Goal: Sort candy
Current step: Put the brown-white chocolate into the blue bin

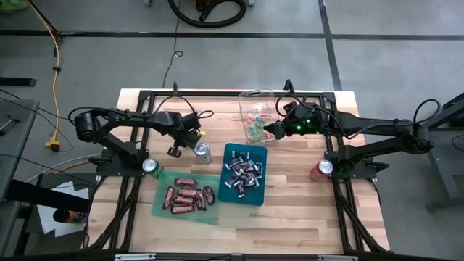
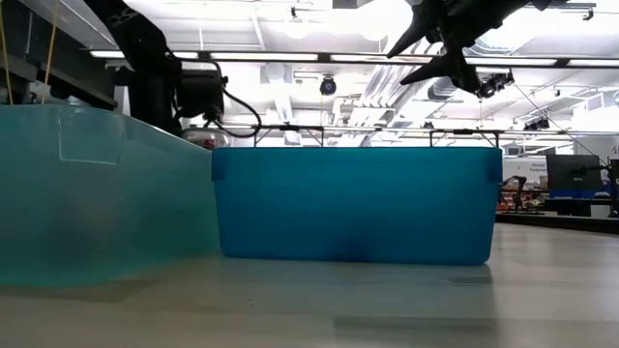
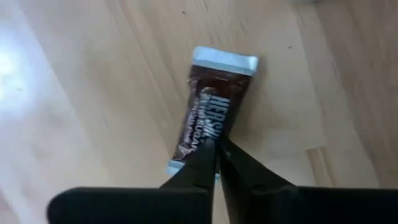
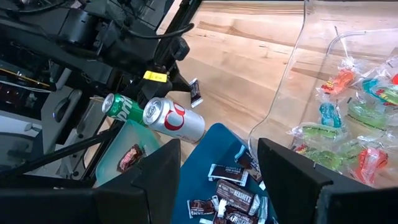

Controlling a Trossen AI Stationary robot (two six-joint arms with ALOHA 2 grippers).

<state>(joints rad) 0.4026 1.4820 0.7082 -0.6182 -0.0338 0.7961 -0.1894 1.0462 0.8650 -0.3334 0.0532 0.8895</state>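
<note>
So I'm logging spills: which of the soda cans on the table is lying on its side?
The silver can between the left gripper and the blue tray. It lies tipped over; the green can and the red can stand upright by the arm bases.

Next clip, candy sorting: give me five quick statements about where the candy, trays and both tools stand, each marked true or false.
1. The left tool is shut on a brown Hershey's bar. True.
2. The right tool is shut on a blue candy. False: it is open and holds nothing, at the clear bin of bright candies.
3. The green tray holds red-brown bars. True.
4. The blue tray is empty. False: it holds dark and silver wrapped pieces.
5. The silver can stands inside the green tray. False: it is on the table, beyond that tray.
</note>
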